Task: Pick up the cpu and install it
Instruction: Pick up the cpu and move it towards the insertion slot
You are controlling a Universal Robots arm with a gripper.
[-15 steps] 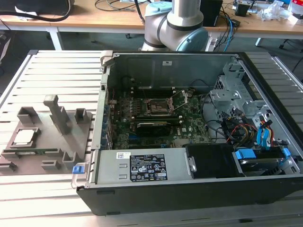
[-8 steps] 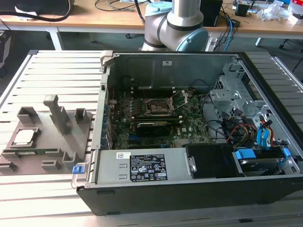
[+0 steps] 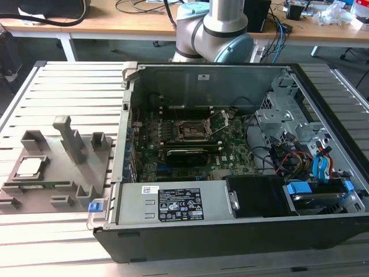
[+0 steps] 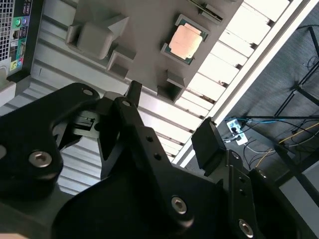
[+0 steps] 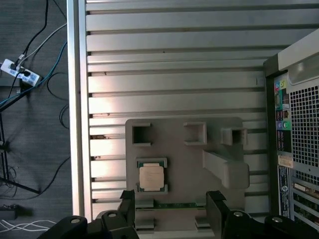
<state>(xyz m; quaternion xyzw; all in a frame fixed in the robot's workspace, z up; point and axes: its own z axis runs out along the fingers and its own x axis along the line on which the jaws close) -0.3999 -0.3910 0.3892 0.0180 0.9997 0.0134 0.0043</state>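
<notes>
Slatted metal surface [image 3: 63, 86] carries an open PC case [image 3: 230, 242] and, on the exterior view's left, a grey tray [image 3: 57, 173].

- cpu [image 3: 30, 167] lies flat in a square recess of the tray, metal top up. It is clearer in the first wrist view [image 5: 151, 177] and seen at an angle in the second wrist view [image 4: 185, 41].
- hand [image 5: 171, 195]: fingers [image 5: 127, 209] are apart with nothing between them. The tips sit to either side of the tray's near edge, and the cpu is just past them, closer to one finger. No contact visible. It is well above the tray.
- The hand's body is cut off by the frame edge in the first wrist view. In the second wrist view its black links block much of the surface.
- arm [image 3: 213, 29]: base joints stand behind the case in the exterior view, and the rest is cut off at the frame edge.
- socket [image 3: 193, 131] sits mid-board inside the case. Hard to make out whether its frame is open or latched.
- Only a rear corner of the case with its ports falls inside either wrist view.
</notes>
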